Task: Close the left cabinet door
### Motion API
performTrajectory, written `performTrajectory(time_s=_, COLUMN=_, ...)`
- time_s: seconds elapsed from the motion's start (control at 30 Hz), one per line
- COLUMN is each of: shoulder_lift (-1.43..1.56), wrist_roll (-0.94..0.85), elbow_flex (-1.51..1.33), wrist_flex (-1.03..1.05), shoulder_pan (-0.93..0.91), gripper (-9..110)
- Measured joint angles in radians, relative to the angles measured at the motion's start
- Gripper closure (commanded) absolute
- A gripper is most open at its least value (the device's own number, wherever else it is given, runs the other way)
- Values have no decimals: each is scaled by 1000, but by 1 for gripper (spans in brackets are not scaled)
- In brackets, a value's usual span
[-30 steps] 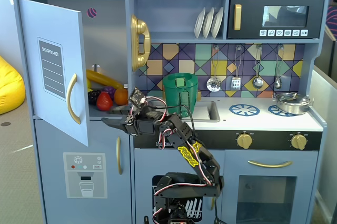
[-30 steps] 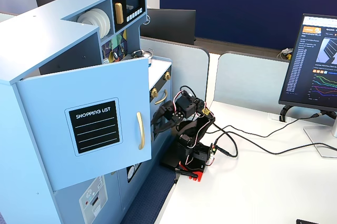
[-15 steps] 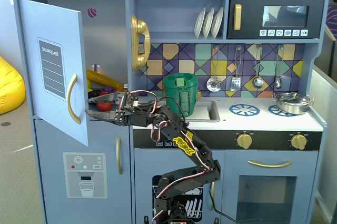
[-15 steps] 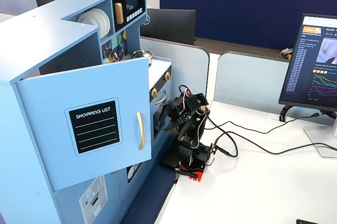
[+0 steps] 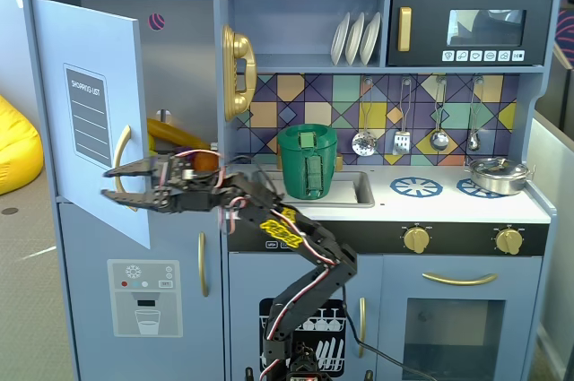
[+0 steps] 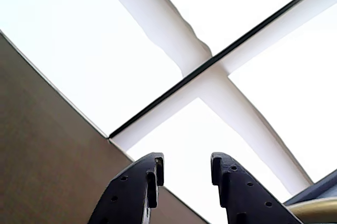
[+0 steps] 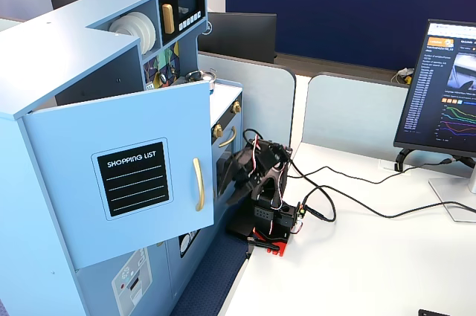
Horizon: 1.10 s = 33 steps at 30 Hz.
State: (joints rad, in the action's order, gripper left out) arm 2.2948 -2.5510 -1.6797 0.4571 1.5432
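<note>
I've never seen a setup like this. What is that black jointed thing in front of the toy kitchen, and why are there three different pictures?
It is a small robot arm with a two-finger gripper, standing in front of a toy kitchen. One fixed camera faces the kitchen; another looks from the side, where the arm sits on a white table. The third rides on the wrist, so you see the fingers from behind, pointing level at bright white panels. The gripper is open and holds nothing. It reaches beside the open left cabinet door, the one with the shopping-list panel and gold handle. Toy food lies on the shelf behind.
</note>
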Motion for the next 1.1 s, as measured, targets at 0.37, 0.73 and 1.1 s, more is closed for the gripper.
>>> performTrajectory(time_s=0.37, shoulder_lift=-170, wrist_roll=-23, elbow_flex=100, wrist_flex=-69, shoulder_pan=-43, gripper=101)
performTrajectory(time_s=0.73, shoulder_lift=-179, wrist_roll=3, elbow_flex=106, wrist_flex=-71, shoulder_pan=-207, gripper=101)
performTrajectory(time_s=1.1, shoulder_lift=-127, wrist_roll=117, elbow_flex=97, wrist_flex=-61, shoulder_pan=-368, gripper=101)
